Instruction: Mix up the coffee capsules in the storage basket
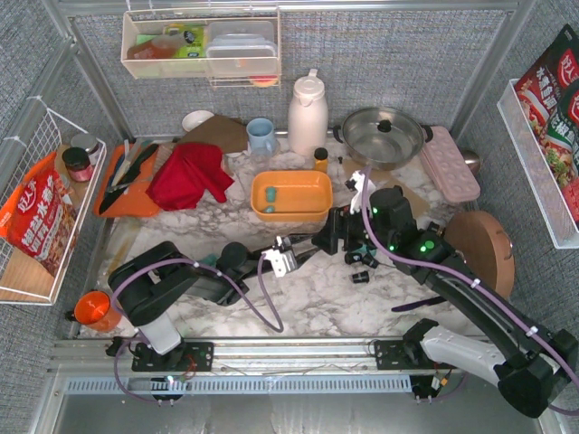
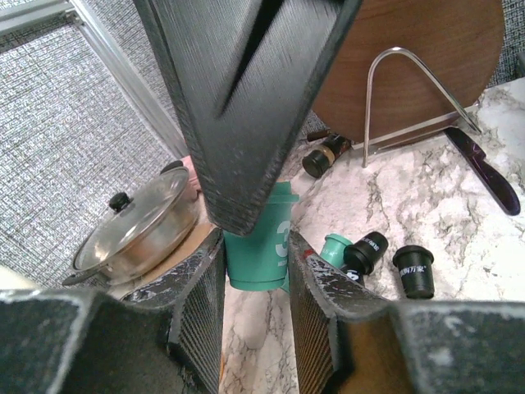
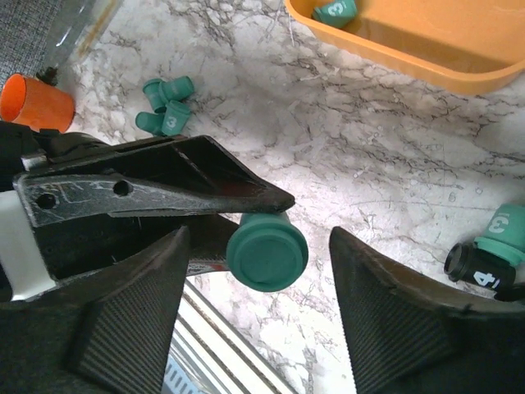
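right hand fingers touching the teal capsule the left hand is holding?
Apart. Right wrist view: the teal capsule sits between the open fingers of the right hand, with a clear gap on each side.

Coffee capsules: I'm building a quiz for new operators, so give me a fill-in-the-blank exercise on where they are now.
1. The left end effector grips a capsule coloured ____.
2. The digit printed on that capsule's side is ____.
3. The right end effector is ____, with a finger on either side of that capsule.
4. The black capsules lie on the ____, outside the storage basket.
Missing words: teal; 3; open; table.
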Robot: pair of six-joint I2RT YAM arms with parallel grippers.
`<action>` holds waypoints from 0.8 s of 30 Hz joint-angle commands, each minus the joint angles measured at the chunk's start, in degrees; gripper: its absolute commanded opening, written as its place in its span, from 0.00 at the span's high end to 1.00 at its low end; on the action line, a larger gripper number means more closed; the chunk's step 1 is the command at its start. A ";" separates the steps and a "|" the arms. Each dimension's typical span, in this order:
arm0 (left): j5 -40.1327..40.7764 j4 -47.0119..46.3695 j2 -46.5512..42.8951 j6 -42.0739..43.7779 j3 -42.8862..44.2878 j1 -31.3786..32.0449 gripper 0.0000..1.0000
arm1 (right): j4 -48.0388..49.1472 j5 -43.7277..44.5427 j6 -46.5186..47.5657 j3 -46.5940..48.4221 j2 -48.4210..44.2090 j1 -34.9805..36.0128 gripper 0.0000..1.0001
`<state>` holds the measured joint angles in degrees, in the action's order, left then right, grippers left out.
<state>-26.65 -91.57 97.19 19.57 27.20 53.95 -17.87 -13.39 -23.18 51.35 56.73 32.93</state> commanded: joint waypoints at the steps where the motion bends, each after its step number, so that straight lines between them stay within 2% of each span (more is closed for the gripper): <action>1: 0.50 -2.74 0.25 -1.03 0.07 -0.01 0.63 | -0.46 0.49 1.37 1.39 -0.55 -0.04 0.23; 7: 4.52 -2.82 -0.18 -1.59 -0.93 -0.03 0.63 | -3.65 6.68 5.31 3.14 -3.34 -0.06 0.20; 9: 10.66 -2.91 -0.35 -2.91 -1.39 -0.16 0.63 | -4.82 10.74 6.71 3.35 -4.28 -0.06 0.20; 13: 29.33 -1.54 -0.10 -7.95 -0.62 -2.30 0.59 | -5.52 19.46 8.24 2.24 -6.07 -0.06 0.20; 15: 34.90 2.43 -0.91 -12.16 0.69 -4.48 0.58 | -5.51 21.36 8.56 1.43 -6.72 -0.06 0.20; 17: 38.90 10.99 -2.43 -17.08 2.78 -6.70 0.59 | -5.35 22.02 8.70 0.70 -7.10 -0.10 0.20; 21: 42.65 29.40 -4.76 -25.78 9.58 -10.23 0.58 | -5.21 23.88 9.47 -0.84 -7.02 -0.06 0.20; 24: 44.94 42.36 -4.34 -29.92 15.32 -11.57 0.57 | -3.86 29.13 9.80 -2.93 -6.17 -0.06 0.20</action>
<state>12.12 -68.88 92.86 -1.15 37.36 43.66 -23.44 8.64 -14.50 50.24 49.82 32.93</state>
